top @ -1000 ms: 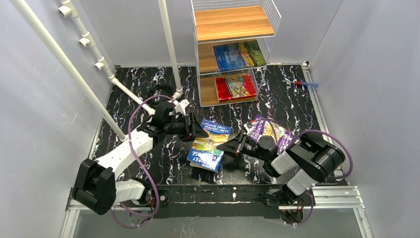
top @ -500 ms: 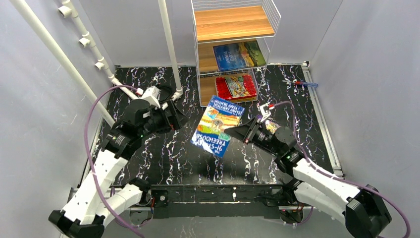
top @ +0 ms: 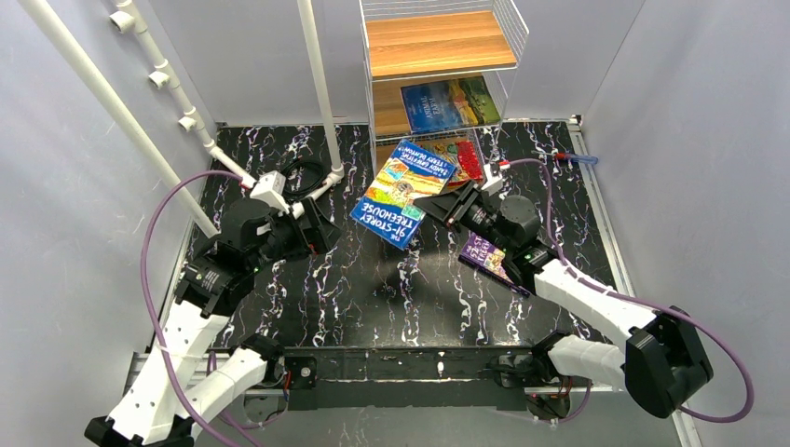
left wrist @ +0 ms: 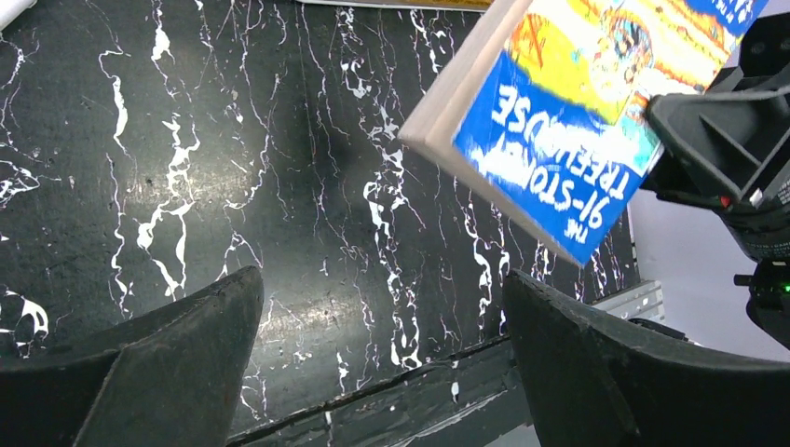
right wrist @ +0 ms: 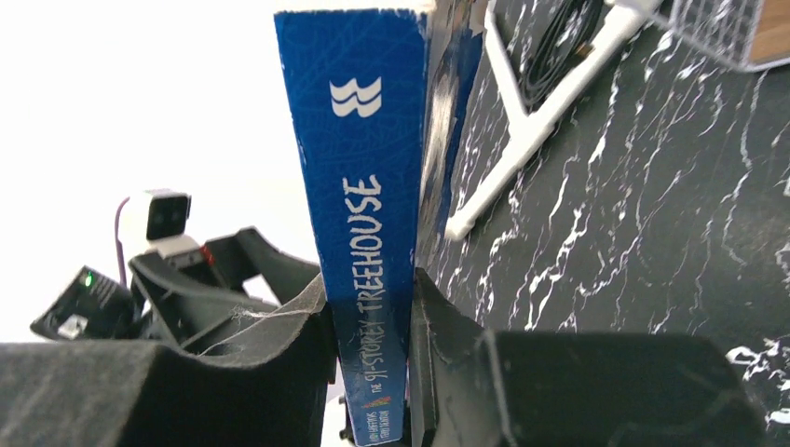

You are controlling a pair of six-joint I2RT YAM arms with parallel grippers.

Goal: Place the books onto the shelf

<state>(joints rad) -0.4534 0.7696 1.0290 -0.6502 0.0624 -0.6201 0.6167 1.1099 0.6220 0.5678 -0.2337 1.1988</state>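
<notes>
My right gripper is shut on the spine edge of the blue cartoon book, which hangs tilted in the air just in front of the shelf. The right wrist view shows its spine pinched between the fingers. My left gripper stands open and empty to the left of it, with the book beyond its fingers. The purple book lies on the table under the right arm. Animal Earth lies on the middle board. The red book lies on the lowest board, partly hidden.
A white pipe frame rises left of the shelf, its foot by a black cable coil. A small red and blue tool lies at the back right. Grey walls close in the black marbled table.
The left gripper let go of the blue book, opened wide and drew back left. The right gripper lifted that book off the table toward the shelf.
</notes>
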